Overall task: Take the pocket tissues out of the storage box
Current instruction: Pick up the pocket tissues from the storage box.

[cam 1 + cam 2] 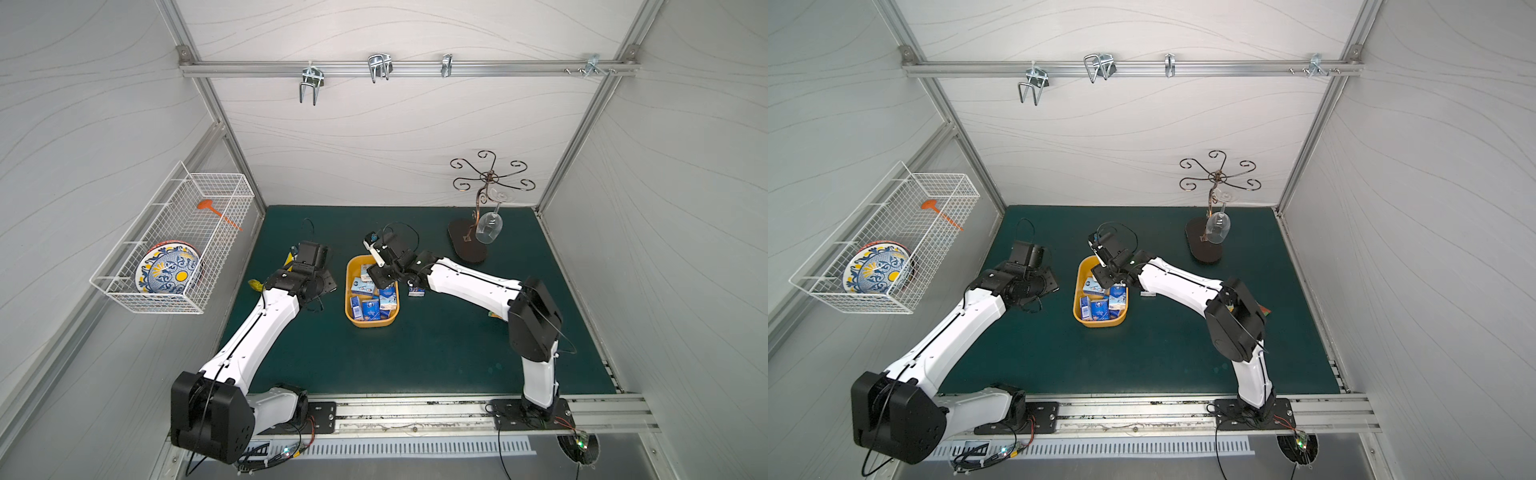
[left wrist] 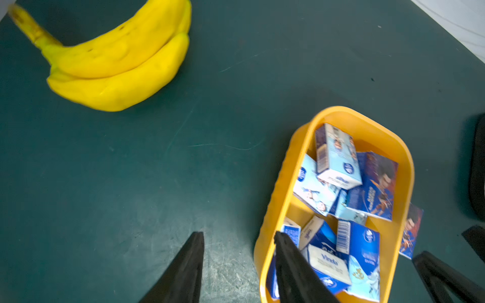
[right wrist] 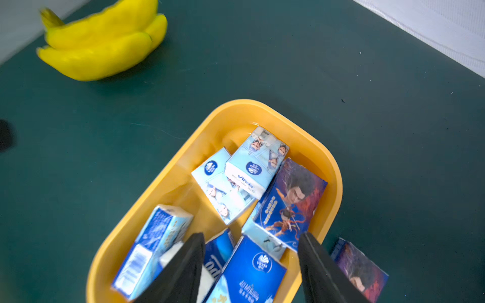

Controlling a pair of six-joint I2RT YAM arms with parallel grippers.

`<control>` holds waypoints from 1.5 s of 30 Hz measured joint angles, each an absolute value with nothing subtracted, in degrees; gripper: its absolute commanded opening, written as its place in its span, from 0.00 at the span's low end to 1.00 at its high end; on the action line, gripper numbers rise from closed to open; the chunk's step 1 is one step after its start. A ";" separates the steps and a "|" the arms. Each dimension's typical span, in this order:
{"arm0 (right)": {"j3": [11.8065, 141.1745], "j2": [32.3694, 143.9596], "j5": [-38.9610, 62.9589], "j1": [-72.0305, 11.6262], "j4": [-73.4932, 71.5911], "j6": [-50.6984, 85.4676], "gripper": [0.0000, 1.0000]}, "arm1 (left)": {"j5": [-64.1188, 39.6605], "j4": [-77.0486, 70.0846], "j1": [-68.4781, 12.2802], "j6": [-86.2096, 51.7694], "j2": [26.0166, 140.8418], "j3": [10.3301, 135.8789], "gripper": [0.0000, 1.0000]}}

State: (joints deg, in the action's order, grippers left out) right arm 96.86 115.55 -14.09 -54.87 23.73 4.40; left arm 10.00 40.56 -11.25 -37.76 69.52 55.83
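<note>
Green mat (image 1: 436, 353) underfoot. The box (image 1: 371, 323) sits mid-frame with tissues (image 1: 370, 308) piled inside and 1 packet (image 1: 416, 292) out at its right. Above them the right gripper (image 3: 251, 236) hovers spread; the left gripper (image 2: 238, 234), parted and empty, is by the rim. Overlapping packets may lift 2 together, or the unheld box may drag.

Dark green surface (image 1: 415, 357) carries the yellow-orange storage box (image 1: 348, 291) near centre, one pocket tissue packet (image 3: 359, 270) flat on the mat just beside it. Banana bunch (image 2: 118, 70) lies apart on the box's other side. Dark stand base (image 1: 467, 245) sits near the back wall.
</note>
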 measured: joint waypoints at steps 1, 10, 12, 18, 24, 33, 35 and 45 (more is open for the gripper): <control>98.35 117.01 -14.83 -55.11 24.36 3.40 0.64 | 9.63 40.53 -10.85 -38.00 69.52 55.64 0.49; 107.59 126.93 -19.68 -56.66 27.09 -5.67 0.67 | 4.49 40.42 -8.03 -40.71 69.47 54.63 0.49; 108.16 127.92 -19.81 -56.97 27.07 -6.70 0.67 | 4.12 40.42 -7.62 -41.23 69.28 53.87 0.49; 109.51 130.85 -20.05 -57.98 26.37 -8.21 0.70 | 3.62 40.45 -6.90 -42.52 67.59 52.34 0.49; 109.89 133.40 -21.65 -58.83 24.38 -11.05 0.74 | 3.53 40.47 -6.85 -42.54 66.67 52.34 0.48; 110.52 134.89 -23.79 -58.63 21.87 -14.37 0.62 | 3.11 40.49 -6.72 -42.19 65.36 52.34 0.48; 110.52 134.91 -23.77 -58.52 21.67 -14.61 0.58 | 2.98 40.49 -6.72 -42.19 64.95 52.34 0.47; 110.45 134.91 -23.99 -57.95 21.02 -15.18 0.52 | 2.68 40.47 -6.72 -42.11 64.66 52.34 0.47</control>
State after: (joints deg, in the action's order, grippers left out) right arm 110.45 134.91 -23.99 -57.95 21.02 -15.18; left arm 2.68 40.47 -6.72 -42.11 64.66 52.34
